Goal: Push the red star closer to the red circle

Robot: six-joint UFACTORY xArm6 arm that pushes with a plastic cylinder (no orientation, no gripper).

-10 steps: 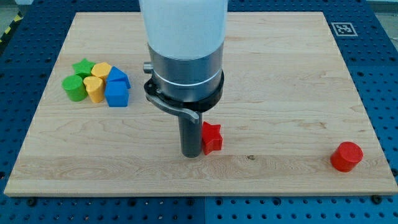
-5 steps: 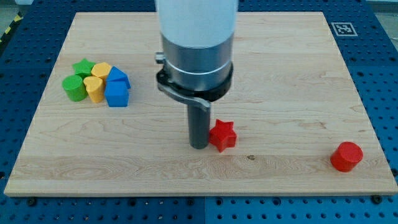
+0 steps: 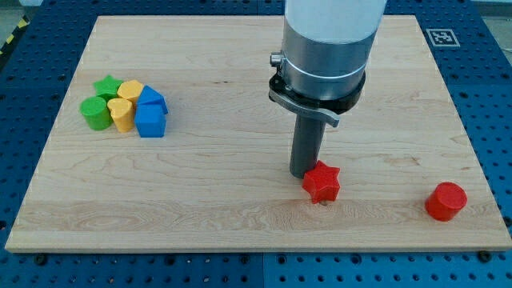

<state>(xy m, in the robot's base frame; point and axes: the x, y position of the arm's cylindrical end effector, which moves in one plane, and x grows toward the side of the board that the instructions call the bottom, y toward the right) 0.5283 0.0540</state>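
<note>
The red star (image 3: 322,183) lies on the wooden board (image 3: 240,208) right of centre, near the view's bottom. The red circle (image 3: 445,201) stands further to the view's right, near the board's bottom right corner, well apart from the star. My tip (image 3: 303,174) rests on the board just to the upper left of the red star, touching or almost touching it. The arm's wide grey body hangs above it.
A cluster of blocks sits at the view's left: a green star (image 3: 106,86), a green cylinder (image 3: 95,114), two yellow blocks (image 3: 122,114), and two blue blocks (image 3: 150,120). A fiducial tag (image 3: 440,37) marks the board's top right corner.
My tip has moved to the view's right and pushed the red star rightward and slightly down, closer to the red circle. The circle and the left cluster have not moved.
</note>
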